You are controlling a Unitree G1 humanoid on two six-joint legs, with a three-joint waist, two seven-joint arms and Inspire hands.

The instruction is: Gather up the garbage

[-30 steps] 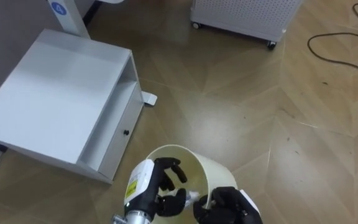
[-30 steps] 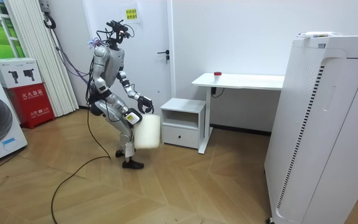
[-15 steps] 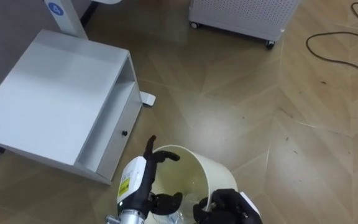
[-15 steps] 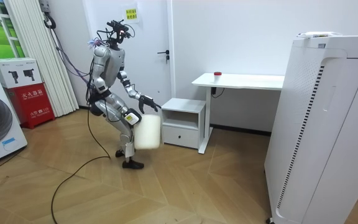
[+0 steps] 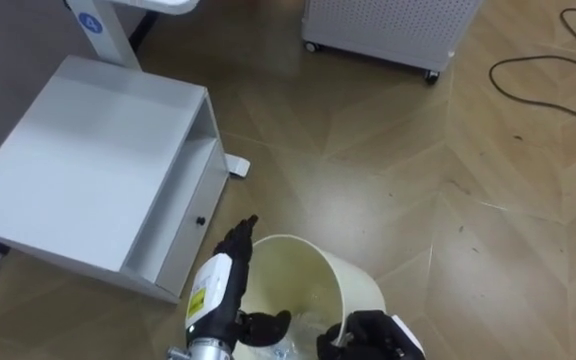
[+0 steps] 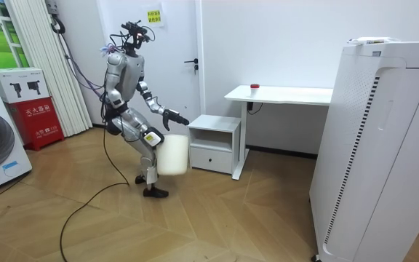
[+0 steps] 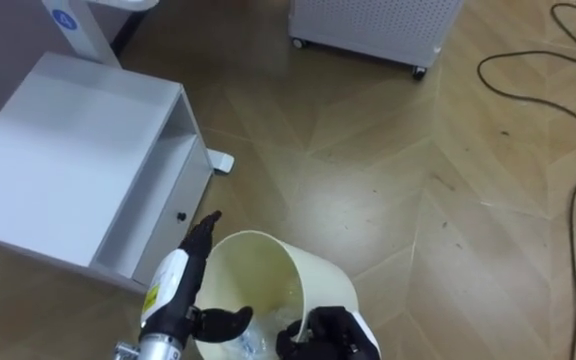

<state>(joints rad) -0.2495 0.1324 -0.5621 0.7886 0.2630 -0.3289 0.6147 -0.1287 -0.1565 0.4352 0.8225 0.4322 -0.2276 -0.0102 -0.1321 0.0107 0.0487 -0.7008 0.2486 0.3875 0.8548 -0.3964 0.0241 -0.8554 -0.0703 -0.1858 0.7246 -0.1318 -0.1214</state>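
Down by the white cabinet point(image 5: 88, 170), garbage point(image 5: 284, 349) sits inside the cream bin point(image 5: 313, 275).
Right hand point(image 5: 370, 338) has fingers clamped on the bin's near rim; left hand point(image 5: 223, 280) hovers over the left rim, fingers straight.

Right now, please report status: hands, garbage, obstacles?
Left robot hand open over bin. Right robot hand grips bin rim. Crumpled garbage lies inside bin. Cabinet close on left.

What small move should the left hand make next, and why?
Probably lift the left hand clear of the bin: its fingers are straight and empty over the rim, some garbage lies inside, and the right hand grips the rim.
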